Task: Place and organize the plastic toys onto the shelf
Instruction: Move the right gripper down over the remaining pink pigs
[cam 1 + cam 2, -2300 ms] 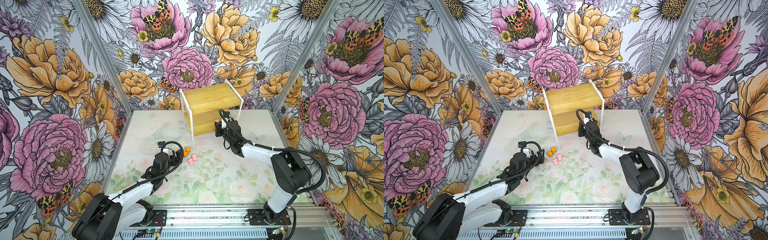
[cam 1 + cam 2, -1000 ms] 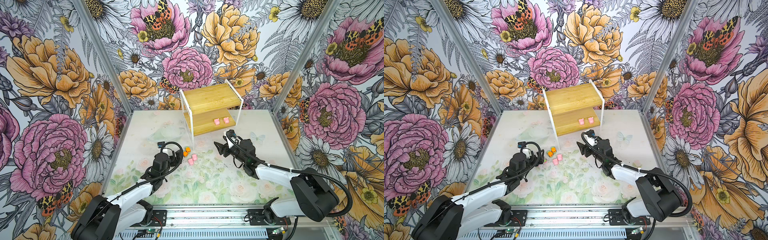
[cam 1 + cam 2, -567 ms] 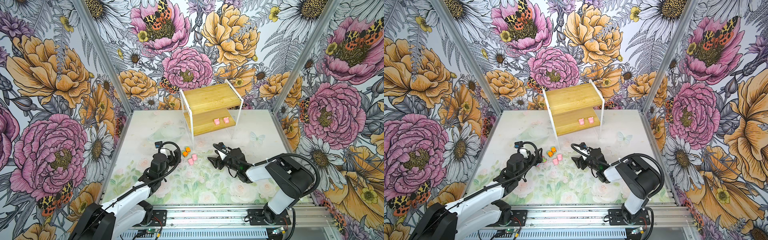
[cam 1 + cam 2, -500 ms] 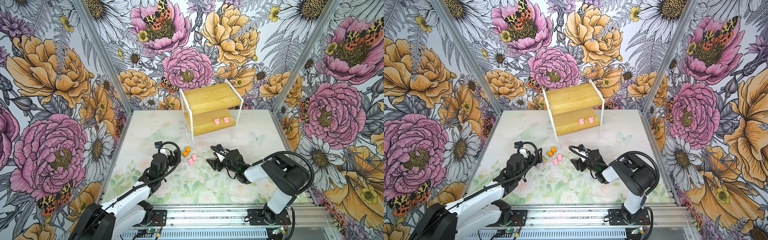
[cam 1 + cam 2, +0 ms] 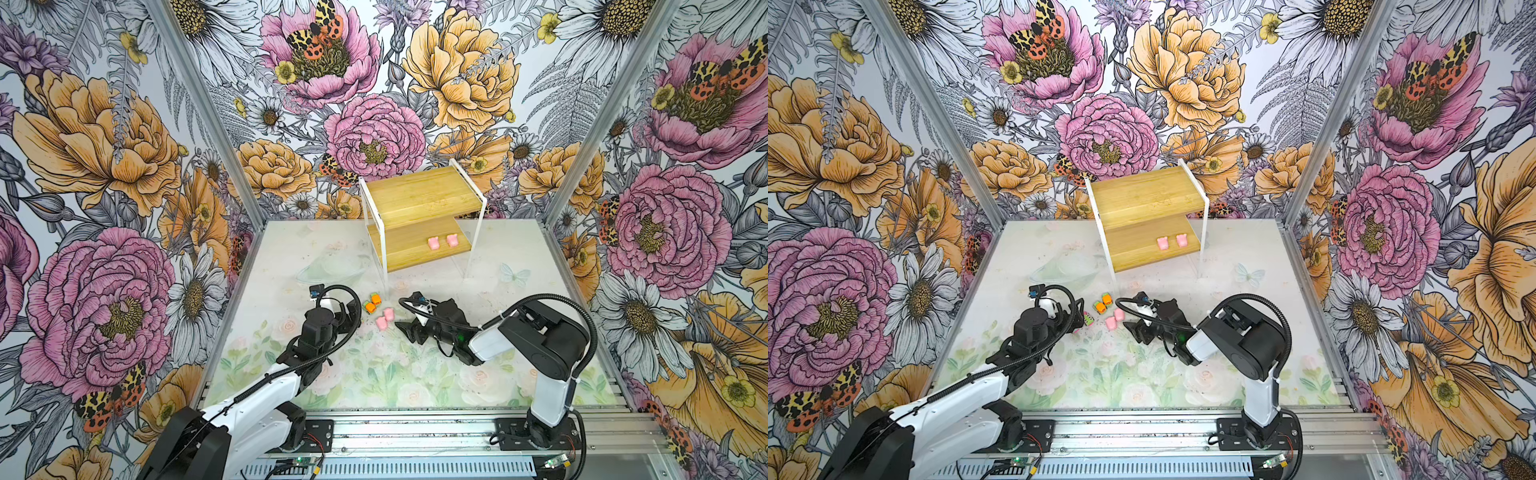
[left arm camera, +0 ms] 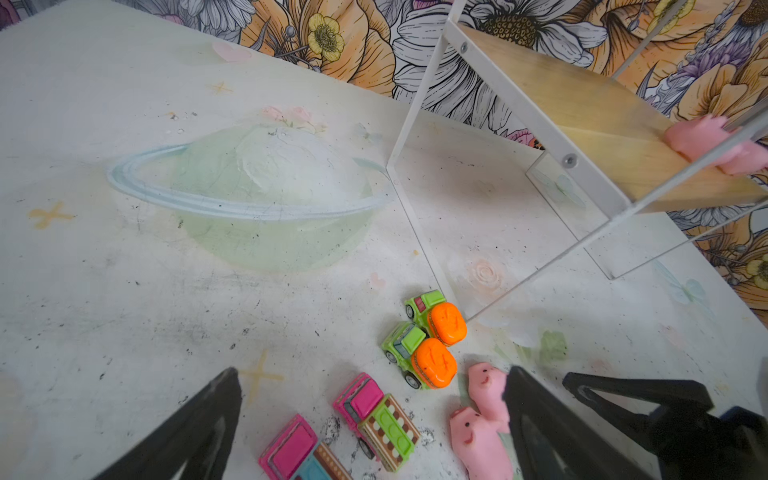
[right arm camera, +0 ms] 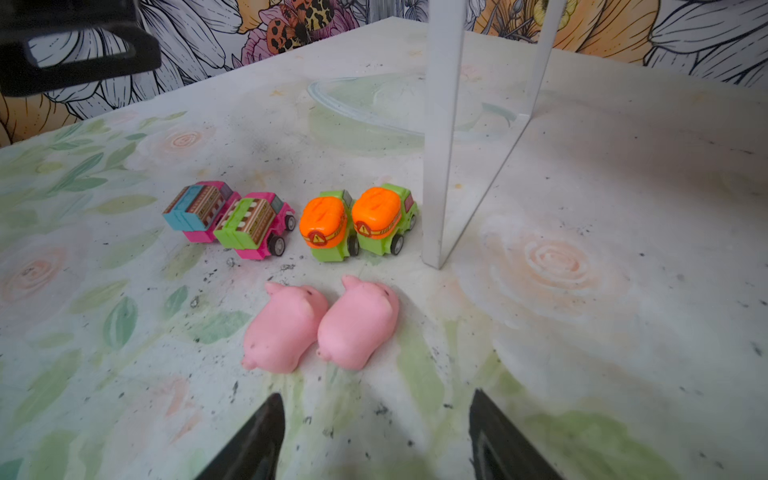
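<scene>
The shelf (image 5: 419, 199) stands at the back in both top views, with two pink pigs (image 5: 442, 242) on its lower tier. On the table in front lie two orange-and-green cars (image 7: 353, 224), two pink cars (image 7: 226, 218) and two more pigs (image 7: 322, 326), each pair side by side. My left gripper (image 6: 374, 376) is open and hangs over the pink cars (image 6: 376, 411), one finger beside the pigs (image 6: 482, 411). My right gripper (image 7: 376, 397) is open and empty, low over the table, with the pigs just beyond its fingertips. In a top view it (image 5: 407, 322) sits right of the pigs (image 5: 384, 319).
The shelf's white front leg (image 7: 442, 124) stands on the table right beside the orange-and-green cars. A painted ringed planet (image 6: 257, 187) is only a print on the mat. Floral walls close in the sides and back; a metal rail (image 5: 415, 432) runs along the front.
My right arm has pulled back from the shelf, leaving two pigs on the lower tier, and come down low toward the pigs on the table. The left arm has barely moved.
</scene>
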